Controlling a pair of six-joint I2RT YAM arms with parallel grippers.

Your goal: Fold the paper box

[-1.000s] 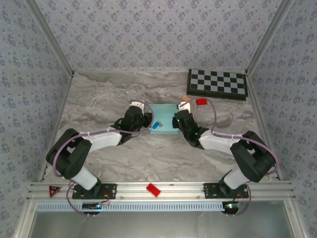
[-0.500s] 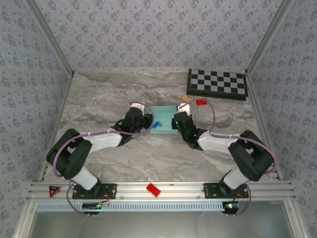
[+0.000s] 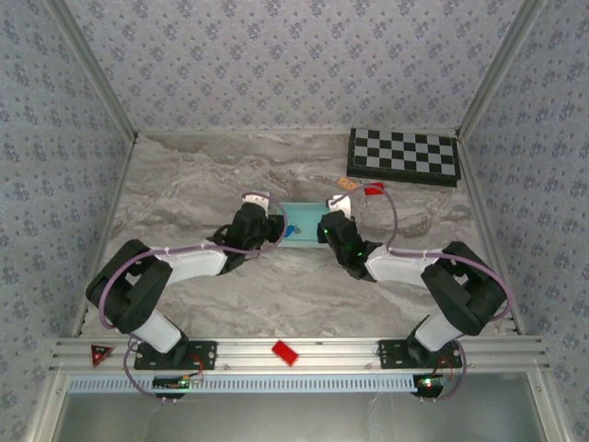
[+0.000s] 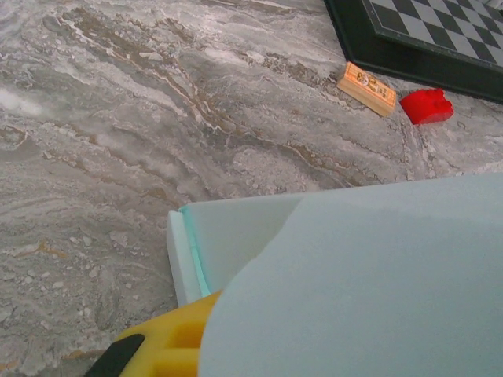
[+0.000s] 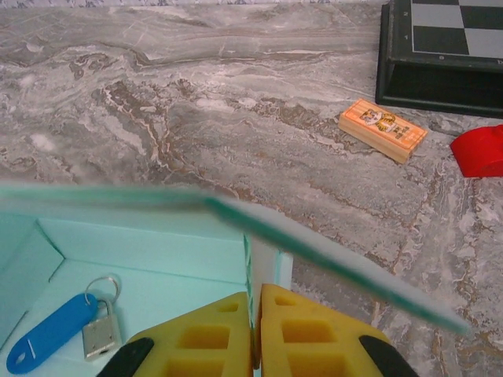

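room: flowered walls [image 3: 276, 55] | surface: grey marble table [image 3: 202, 175], chessboard [image 3: 403, 155] upper right | box [image 3: 299, 224]: centre frame | right gripper [image 5: 257, 310]: pinching box wall | left gripper [image 3: 273, 226]: at box, grip can't tell

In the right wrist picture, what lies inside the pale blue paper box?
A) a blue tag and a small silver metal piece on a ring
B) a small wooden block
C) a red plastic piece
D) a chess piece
A: on the floor of the paper box lie a blue tag and a small silver metal piece with a ring, while the red piece and the wooden block lie outside it on the table.
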